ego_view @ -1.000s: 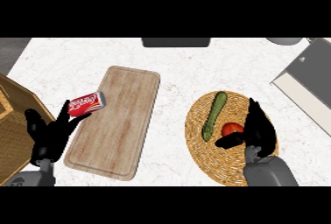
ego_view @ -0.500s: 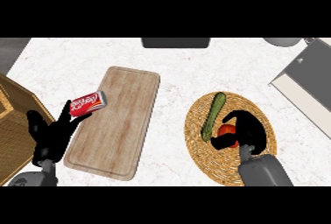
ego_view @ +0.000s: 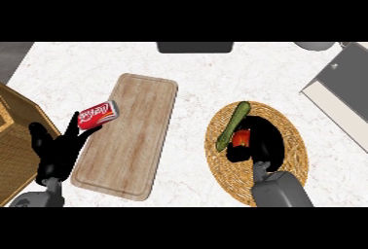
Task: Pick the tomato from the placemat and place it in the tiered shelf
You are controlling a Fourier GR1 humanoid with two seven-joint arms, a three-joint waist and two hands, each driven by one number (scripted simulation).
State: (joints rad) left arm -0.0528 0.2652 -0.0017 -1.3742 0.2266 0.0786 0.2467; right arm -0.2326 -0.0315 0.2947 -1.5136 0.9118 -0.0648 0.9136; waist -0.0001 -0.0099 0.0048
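Head view: the tomato [ego_view: 241, 138] sits near the middle of the woven placemat [ego_view: 287, 129], touching the cucumber [ego_view: 233, 125], with the right hand [ego_view: 257, 146] curled around it. Left hand [ego_view: 57, 151] rests open, fingers spread, holding nothing, by the counter's left edge. Tomato's probably smooth, round and squishy, so I'd cup its sides.

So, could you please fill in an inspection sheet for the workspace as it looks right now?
Surface: white speckled counter.
Job's things: red tomato on the round woven placemat, mostly covered by the right hand; wooden tiered shelf at the left edge.
Clutter: green cucumber on the placemat beside the tomato; wooden cutting board; red can lying at the board's left edge.
Hands: right hand curled over the tomato; left hand open, resting by the can.
Cables: nothing seen.
Surroundings: dark object at the counter's far edge; grey panel at right.
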